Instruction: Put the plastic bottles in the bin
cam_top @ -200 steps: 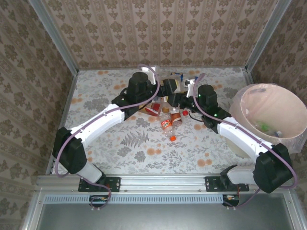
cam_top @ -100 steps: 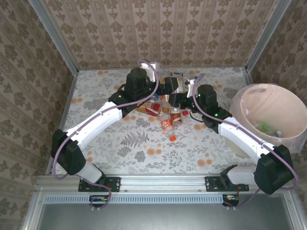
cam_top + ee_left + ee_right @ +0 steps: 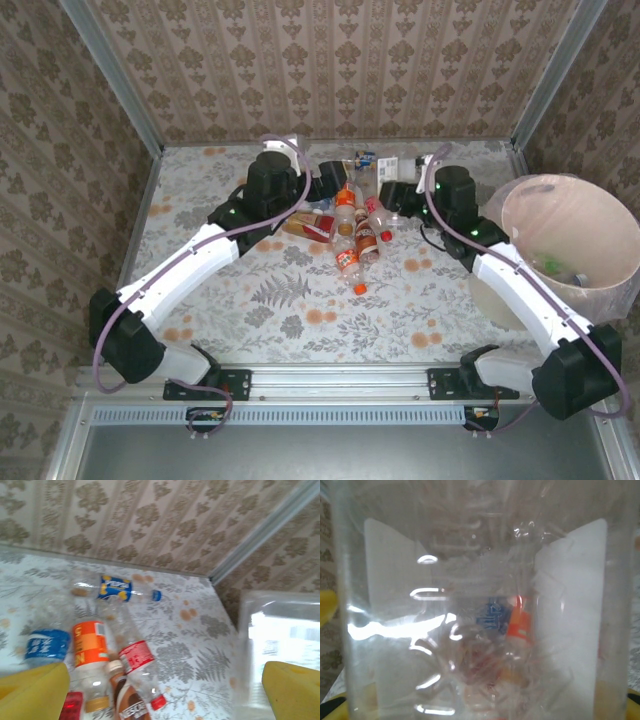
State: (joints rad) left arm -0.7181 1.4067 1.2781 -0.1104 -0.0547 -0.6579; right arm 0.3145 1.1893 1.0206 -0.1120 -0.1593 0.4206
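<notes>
From above, we saw the bin (image 3: 530, 210) at the table's right edge, round and wide, lined in translucent pale pink. The plastic bottles (image 3: 352, 235) lay heaped on the floral cloth (image 3: 290, 300), just beside the left gripper (image 3: 333, 181) and near the right gripper (image 3: 392, 195).

The left wrist camera gave the labels: an orange-labelled bottle (image 3: 90, 645), a blue-labelled bottle (image 3: 115, 588) and a red-labelled bottle (image 3: 136, 656) lay below its yellow pads (image 3: 35, 692), which were spread wide.

The right wrist camera made the grip plain: a clear bottle (image 3: 480, 605), ribbed and glossy, was pinched between yellow fingers (image 3: 326, 607).
</notes>
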